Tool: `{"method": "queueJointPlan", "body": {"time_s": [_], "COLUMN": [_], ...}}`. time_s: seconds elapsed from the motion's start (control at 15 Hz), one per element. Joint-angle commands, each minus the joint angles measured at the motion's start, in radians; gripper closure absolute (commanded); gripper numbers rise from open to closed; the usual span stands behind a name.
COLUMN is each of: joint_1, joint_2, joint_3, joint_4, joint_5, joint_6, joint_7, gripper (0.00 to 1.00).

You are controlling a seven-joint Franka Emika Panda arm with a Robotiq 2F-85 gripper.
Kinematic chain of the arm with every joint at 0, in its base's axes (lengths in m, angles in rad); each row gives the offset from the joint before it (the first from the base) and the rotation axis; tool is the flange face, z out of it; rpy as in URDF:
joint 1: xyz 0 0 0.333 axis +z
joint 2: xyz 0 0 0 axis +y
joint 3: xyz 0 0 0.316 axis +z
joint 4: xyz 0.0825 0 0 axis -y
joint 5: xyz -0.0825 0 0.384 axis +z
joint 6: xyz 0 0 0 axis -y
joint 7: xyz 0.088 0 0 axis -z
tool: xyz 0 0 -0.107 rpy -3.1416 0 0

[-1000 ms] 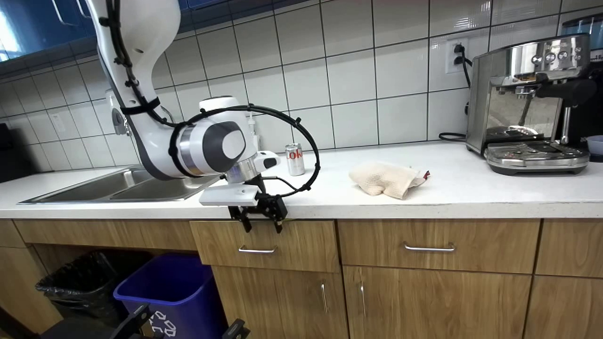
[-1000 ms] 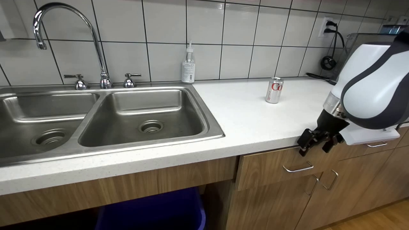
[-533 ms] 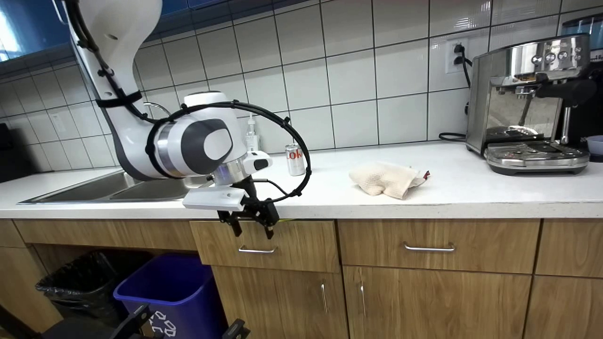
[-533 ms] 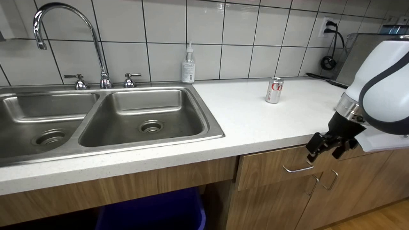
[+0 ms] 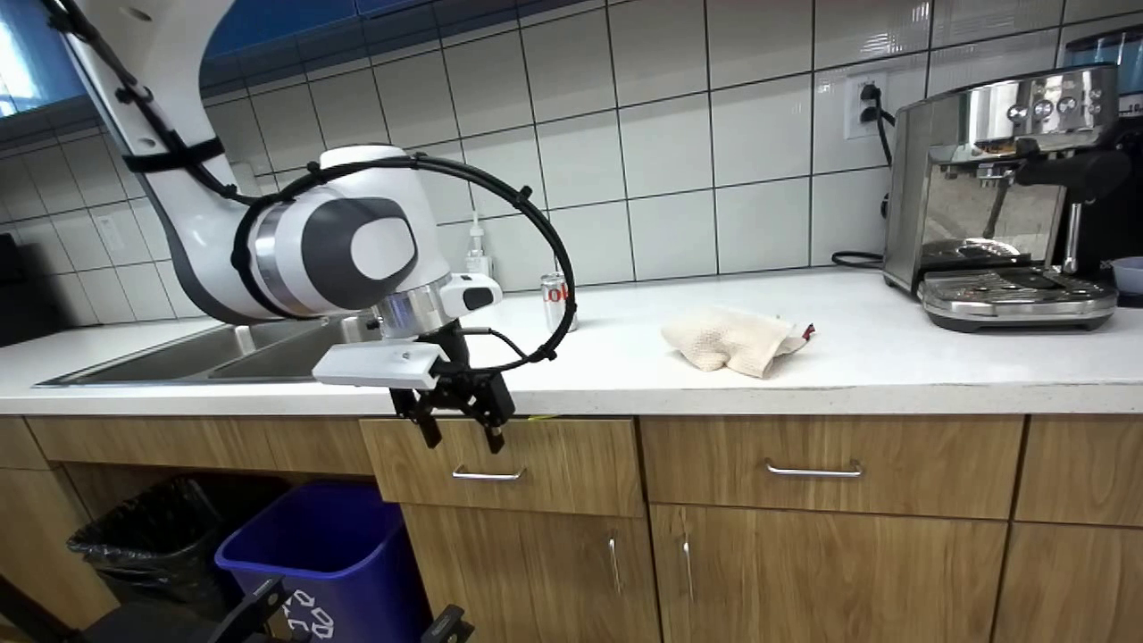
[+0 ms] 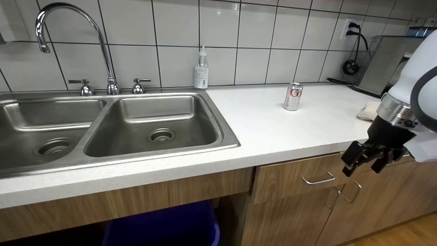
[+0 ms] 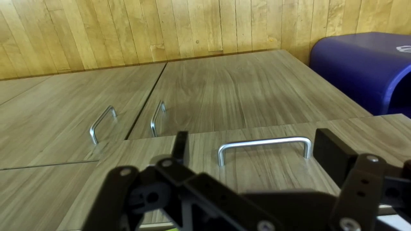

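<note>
The gripper (image 5: 464, 439) hung in front of a wooden drawer (image 5: 580, 464), its fingers (image 7: 335, 157) spread apart and holding nothing. Just below them, near but apart, was the drawer's silver bar handle (image 7: 265, 142); the wrist view showed it across the gap. Up on the white table (image 6: 259, 126) I could see a Coke can (image 6: 293, 96) standing upright, a crumpled beige cloth (image 5: 734, 341) and an espresso machine (image 5: 991, 210). A blue recycling bin (image 5: 366, 589) stood lower down, beside the cabinet (image 5: 527, 572).
</note>
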Motion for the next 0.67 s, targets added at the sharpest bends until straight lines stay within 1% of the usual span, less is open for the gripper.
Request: {"method": "queueJointPlan", "body": {"time_s": [0.0, 0.2, 0.4, 0.6], "joint_1": [0.000, 0.010, 0.017, 0.018], "joint_2": [-0.097, -0.167, -0.223, -0.280], "joint_3": [0.012, 0.004, -0.004, -0.004], "joint_4": [-0.001, -0.019, -0.007, -0.008], "joint_5": [0.044, 0.064, 0.046, 0.033], "joint_6": [-0.133, -0.215, -0.318, -0.382], "joint_7": [-0.037, -0.056, -0.041, -0.029], "gripper": [0.00, 0.00, 0.00, 0.00]}}
